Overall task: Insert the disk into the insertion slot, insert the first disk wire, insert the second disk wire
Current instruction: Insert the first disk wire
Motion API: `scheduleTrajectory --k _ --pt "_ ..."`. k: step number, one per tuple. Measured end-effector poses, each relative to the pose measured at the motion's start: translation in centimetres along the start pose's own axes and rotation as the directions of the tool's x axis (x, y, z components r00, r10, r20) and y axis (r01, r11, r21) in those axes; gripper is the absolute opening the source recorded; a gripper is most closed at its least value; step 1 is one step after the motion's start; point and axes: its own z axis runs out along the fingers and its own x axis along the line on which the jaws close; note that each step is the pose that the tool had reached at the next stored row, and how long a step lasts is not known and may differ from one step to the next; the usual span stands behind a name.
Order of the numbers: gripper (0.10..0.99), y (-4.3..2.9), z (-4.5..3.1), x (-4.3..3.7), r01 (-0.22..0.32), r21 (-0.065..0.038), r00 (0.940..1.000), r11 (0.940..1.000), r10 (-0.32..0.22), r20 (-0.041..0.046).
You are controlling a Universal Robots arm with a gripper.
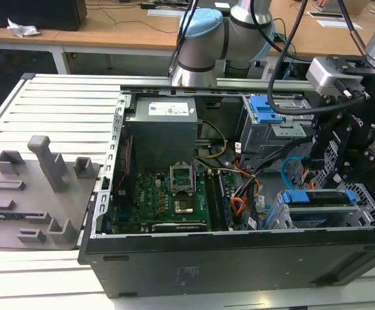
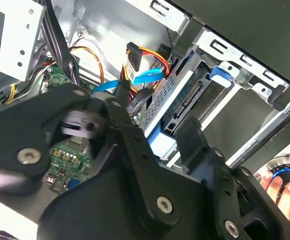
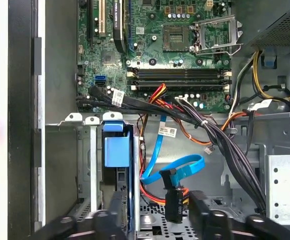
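Grey fixture plate at the exterior view's left, beside open black PC case. Green motherboard mid-frame inside. Taller cage with blue bracket at upper right of the exterior view. Lower right: disk seated in insertion slot, blue carrier edge showing. Just above, black gripper hanging over the cage. In first wrist view, fingers spread wide, gripping nothing; dark plug of light-blue second disk wire standing between them, nearer one finger, contact not clear.
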Motion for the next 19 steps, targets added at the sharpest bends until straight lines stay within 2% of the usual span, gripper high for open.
scheduleTrajectory --k 5,6,7,8,12,13,14,15,19 --pt "0.353 -0.04 0.00 0.00 0.000 0.000 1.0000 1.0000 0.000 0.0000" --pt "0.235 -0.05 0.00 0.00 0.000 0.000 1.0000 1.0000 0.000 0.0000" --pt "0.235 -0.05 0.00 0.00 0.000 0.000 1.0000 1.0000 0.000 0.0000" --pt "0.188 -0.06 0.00 0.00 0.000 0.000 1.0000 1.0000 0.000 0.0000" --pt "0.200 -0.10 0.00 0.00 0.000 0.000 1.0000 1.0000 0.000 0.0000" --pt "0.259 -0.10 0.00 0.00 0.000 0.000 1.0000 1.0000 0.000 0.0001" --pt "0.259 -0.11 0.00 0.00 0.000 0.000 1.0000 1.0000 0.000 0.0000" --pt "0.325 -0.11 0.00 0.00 0.000 0.000 1.0000 1.0000 0.000 0.0001" --pt "0.325 -0.03 -0.65 0.01 0.000 0.001 1.0000 1.0000 0.000 -0.0047"
